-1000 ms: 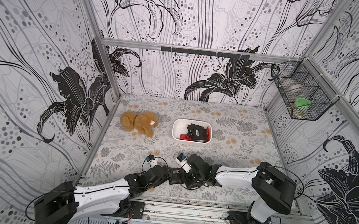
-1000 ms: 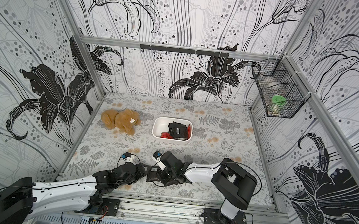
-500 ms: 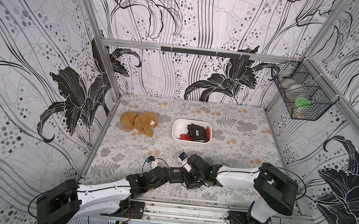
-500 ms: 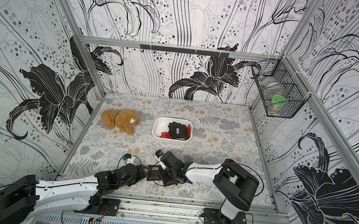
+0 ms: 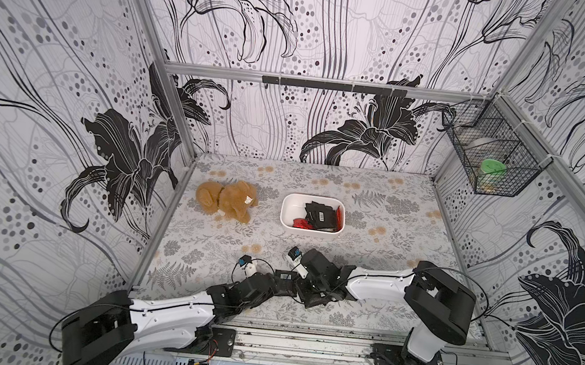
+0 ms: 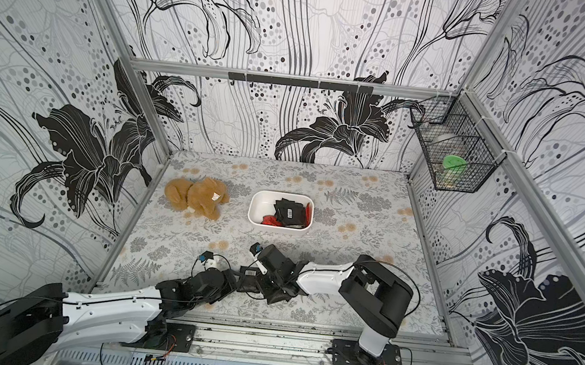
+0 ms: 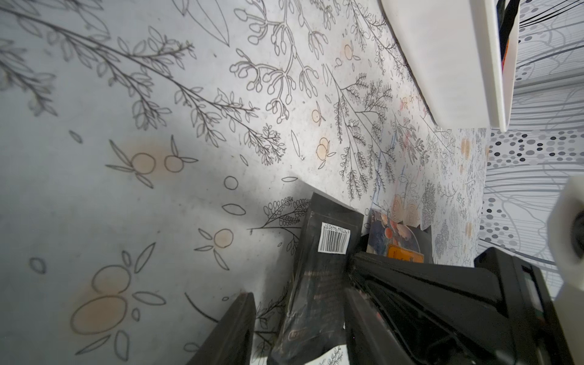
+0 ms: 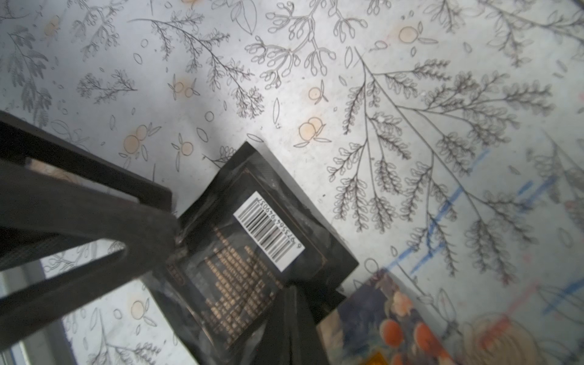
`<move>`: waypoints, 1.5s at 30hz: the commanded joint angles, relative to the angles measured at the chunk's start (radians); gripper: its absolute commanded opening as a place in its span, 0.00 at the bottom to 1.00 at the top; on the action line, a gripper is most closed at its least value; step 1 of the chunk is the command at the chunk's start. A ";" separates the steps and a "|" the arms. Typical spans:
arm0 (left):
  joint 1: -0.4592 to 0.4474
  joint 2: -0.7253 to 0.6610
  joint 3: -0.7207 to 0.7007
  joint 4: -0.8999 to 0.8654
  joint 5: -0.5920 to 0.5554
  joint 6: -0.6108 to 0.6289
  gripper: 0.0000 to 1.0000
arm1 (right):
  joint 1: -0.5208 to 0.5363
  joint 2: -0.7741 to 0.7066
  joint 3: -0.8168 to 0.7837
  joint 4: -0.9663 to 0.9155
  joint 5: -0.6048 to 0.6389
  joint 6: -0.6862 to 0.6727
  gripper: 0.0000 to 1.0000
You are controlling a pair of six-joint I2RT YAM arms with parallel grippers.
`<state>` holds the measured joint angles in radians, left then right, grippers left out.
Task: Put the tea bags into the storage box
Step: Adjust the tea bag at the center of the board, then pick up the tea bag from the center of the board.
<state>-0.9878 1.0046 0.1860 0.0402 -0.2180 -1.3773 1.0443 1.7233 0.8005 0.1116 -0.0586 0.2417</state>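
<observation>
The white storage box stands mid-table with several black and red tea bags inside. Near the front edge both grippers meet over one black tea bag with a barcode label. My right gripper is shut on that tea bag's edge. My left gripper is open, its fingers straddling the same tea bag, with a gap on one side. A second, flower-printed tea bag lies beside it.
A brown plush toy lies left of the box. A black wire basket holding a green-lidded jar hangs on the right wall. The box's white wall shows in the left wrist view. Metal rails run along the table's front edge.
My left gripper has edged toward the right gripper and its jaws have narrowed around the black tea bag. The right gripper's jaws have closed fully; that arm has barely shifted.
</observation>
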 commanded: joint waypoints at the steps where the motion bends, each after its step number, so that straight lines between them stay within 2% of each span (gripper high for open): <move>1: -0.005 0.029 -0.018 0.021 -0.015 -0.003 0.49 | 0.008 0.035 0.003 -0.067 0.005 -0.012 0.00; 7: -0.005 0.077 -0.037 0.086 -0.017 -0.014 0.45 | 0.007 0.033 0.003 -0.071 0.012 -0.011 0.00; 8: -0.006 0.083 -0.038 0.096 -0.019 -0.010 0.38 | 0.008 0.033 0.004 -0.072 0.011 -0.011 0.00; 10: -0.010 0.096 -0.045 0.124 -0.028 -0.003 0.32 | 0.007 0.035 0.009 -0.076 0.011 -0.013 0.00; 23: -0.017 0.132 -0.112 0.273 -0.056 -0.002 0.32 | 0.007 0.033 0.010 -0.065 -0.020 -0.007 0.00; 32: -0.023 0.182 -0.145 0.476 0.013 0.018 0.31 | 0.007 0.026 0.008 -0.054 -0.050 -0.011 0.00; 37: -0.032 0.231 -0.126 0.529 0.035 0.024 0.25 | 0.007 0.016 -0.002 -0.048 -0.056 -0.008 0.00; 45: -0.035 0.239 -0.096 0.501 0.039 0.026 0.16 | 0.007 -0.021 -0.022 -0.032 -0.049 -0.009 0.00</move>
<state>-1.0153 1.2453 0.0685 0.5529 -0.1905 -1.3674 1.0443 1.7275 0.8070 0.1112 -0.0937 0.2417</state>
